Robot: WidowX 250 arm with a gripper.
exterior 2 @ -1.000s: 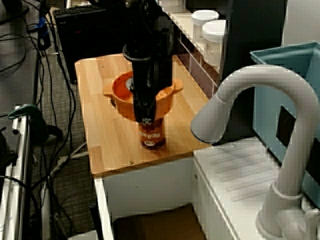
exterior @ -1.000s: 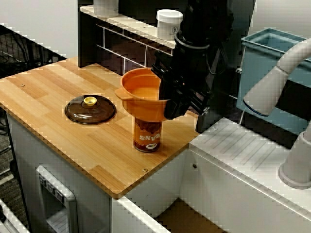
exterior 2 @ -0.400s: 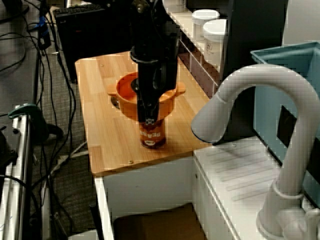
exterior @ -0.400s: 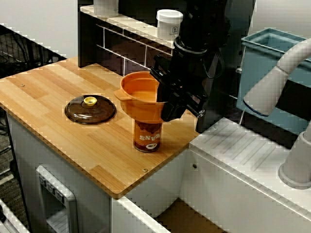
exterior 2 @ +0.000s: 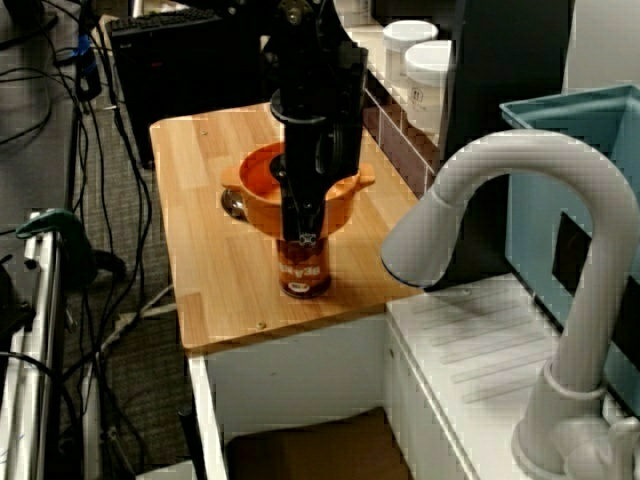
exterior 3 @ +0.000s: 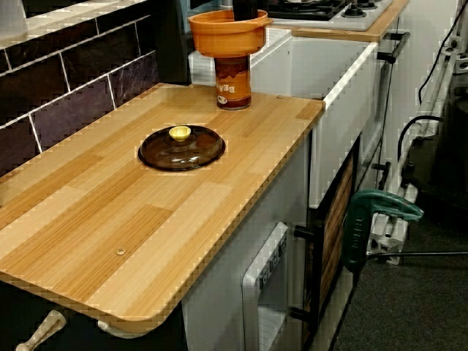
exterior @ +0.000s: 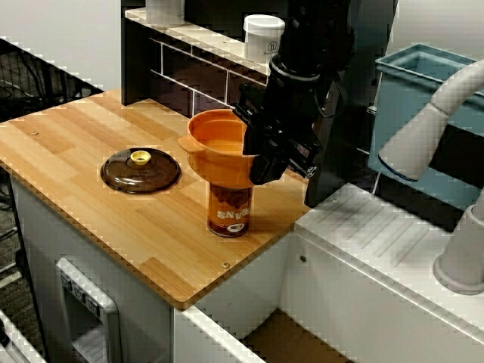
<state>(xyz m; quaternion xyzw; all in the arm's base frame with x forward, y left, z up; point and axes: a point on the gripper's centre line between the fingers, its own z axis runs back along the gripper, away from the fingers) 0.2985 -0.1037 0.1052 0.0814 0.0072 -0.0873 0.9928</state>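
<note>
Clasping its rim, the gripper point(exterior: 262, 165) holds the orange pot point(exterior: 218, 151) (above can point(exterior: 229, 212)).

Orange plastic pot point(exterior: 221, 151) with two side handles, upright, open-topped. It is directly over an upright brown labelled can point(exterior: 229, 212) near the table's point(exterior: 113, 219) edge.

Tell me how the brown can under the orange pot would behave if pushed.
The brown can is tall, narrow and upright, so a high push would likely tip it. Being round, it would probably roll then, and the counter edge is near. It looks rigid.
</note>
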